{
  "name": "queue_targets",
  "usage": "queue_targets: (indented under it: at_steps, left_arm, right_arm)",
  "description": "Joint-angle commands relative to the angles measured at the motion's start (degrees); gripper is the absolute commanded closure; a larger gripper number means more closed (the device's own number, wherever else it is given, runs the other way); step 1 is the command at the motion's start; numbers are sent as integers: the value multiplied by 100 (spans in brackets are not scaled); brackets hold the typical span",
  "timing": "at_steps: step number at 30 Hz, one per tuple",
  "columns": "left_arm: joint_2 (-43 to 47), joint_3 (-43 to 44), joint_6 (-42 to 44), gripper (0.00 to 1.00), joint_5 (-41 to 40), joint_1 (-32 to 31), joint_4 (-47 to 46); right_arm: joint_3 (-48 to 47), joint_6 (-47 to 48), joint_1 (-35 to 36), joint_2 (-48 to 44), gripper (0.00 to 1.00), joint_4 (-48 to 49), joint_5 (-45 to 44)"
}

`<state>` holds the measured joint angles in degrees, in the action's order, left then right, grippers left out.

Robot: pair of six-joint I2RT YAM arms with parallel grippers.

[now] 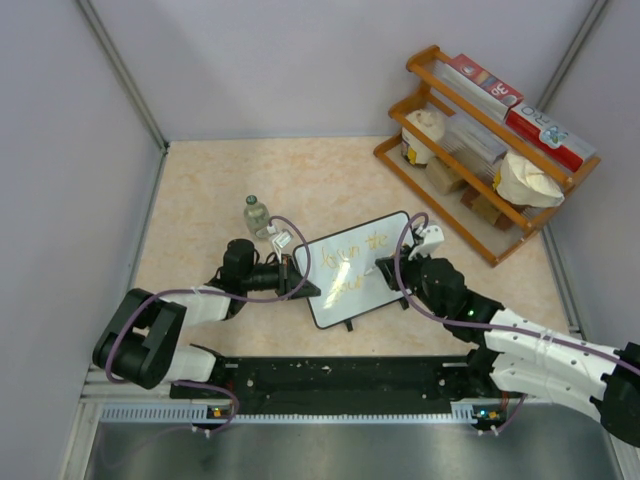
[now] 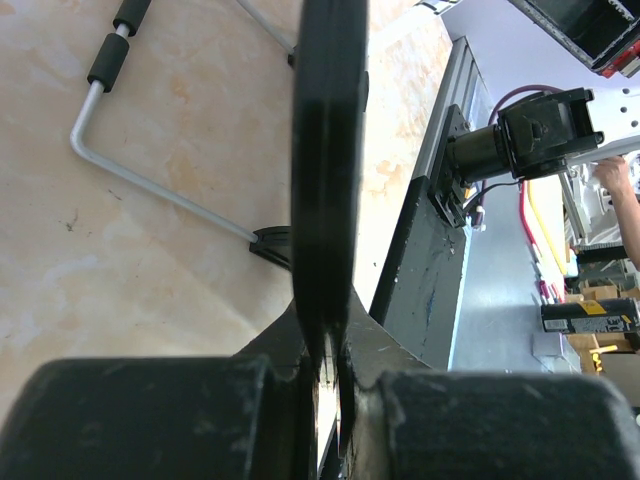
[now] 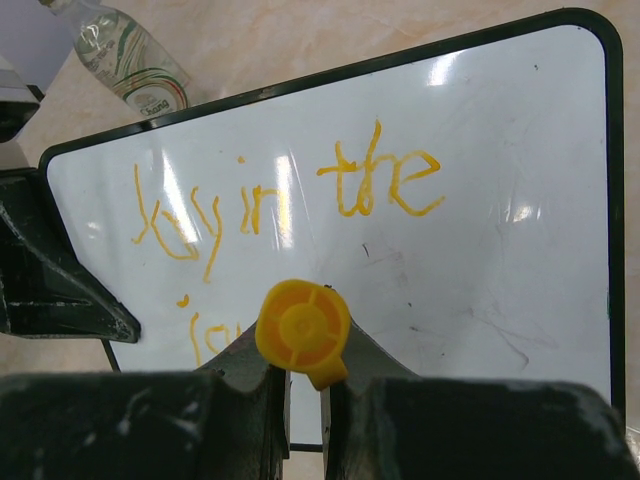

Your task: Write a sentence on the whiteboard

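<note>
Gripping a yellow marker [image 3: 303, 333], the right hand [image 3: 305, 400] sits at the sentence's [image 3: 380, 185] second line; the written-on whiteboard [image 3: 500, 270] stretches lengthwise away from the left hand [image 1: 300, 283], which clamps the whiteboard's edge.

A small clear bottle [image 1: 257, 214] with a label stands upright on the beige marbled tabletop [image 1: 200, 190], left of middle. At the far right, a tiered wooden rack [image 1: 432, 205] holds red-and-white boxes [image 1: 485, 82] and pale, rounded white items [image 1: 525, 180].
</note>
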<state>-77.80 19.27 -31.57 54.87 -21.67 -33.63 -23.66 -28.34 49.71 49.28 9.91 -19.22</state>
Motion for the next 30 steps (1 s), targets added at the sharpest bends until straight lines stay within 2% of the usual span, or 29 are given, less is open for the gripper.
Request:
queue_targets:
  at_steps: [1, 15, 30]
  left_arm:
    - [-77, -81, 178, 100, 191, -39, 93]
    - [-60, -81, 178, 100, 182, -39, 93]
    - [-51, -90, 178, 100, 182, -48, 102]
  right_arm:
    - [98, -75, -67, -23, 100, -182, 76]
    - [336, -163, -76, -155, 100, -385, 200]
    - [-130, 21, -58, -6, 100, -77, -178]
